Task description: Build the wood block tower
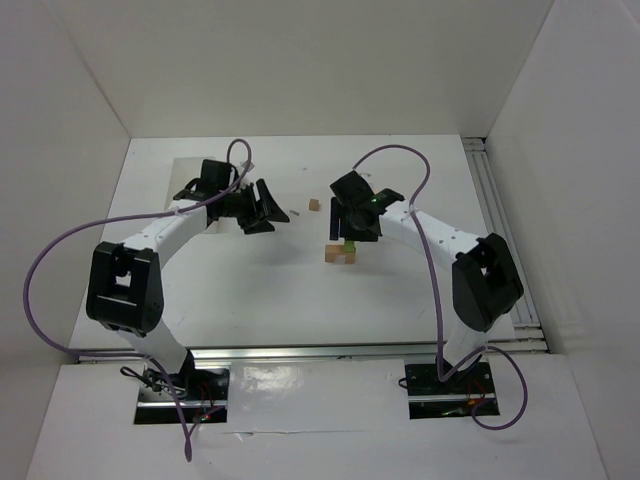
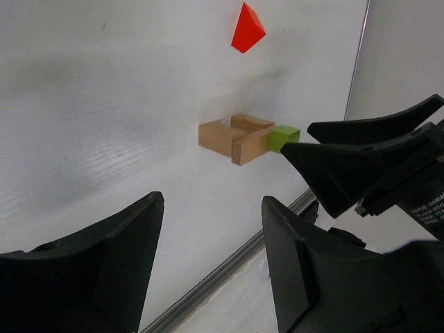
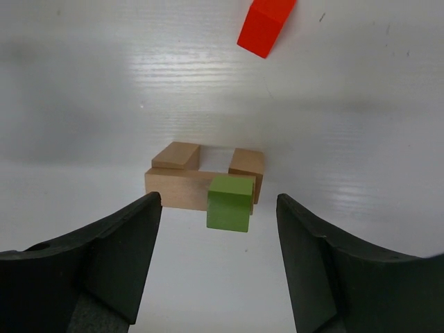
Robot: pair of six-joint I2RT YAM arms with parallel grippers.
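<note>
wood block tower (image 3: 177,189) has green block (image 3: 229,202) on top; left gripper (image 2: 211,202) and right gripper (image 3: 217,200) spread, empty

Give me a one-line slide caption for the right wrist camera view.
Right hand open over a lime green block set on top of three tan blocks, with a red block lying apart beyond.

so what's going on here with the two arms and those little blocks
Block stacking is under way. The right gripper hangs open over the lime green block, which sits on a base of tan blocks, and it is not touching it. The left gripper is open and empty, off to the side. A red block lies apart from the stack.
</note>
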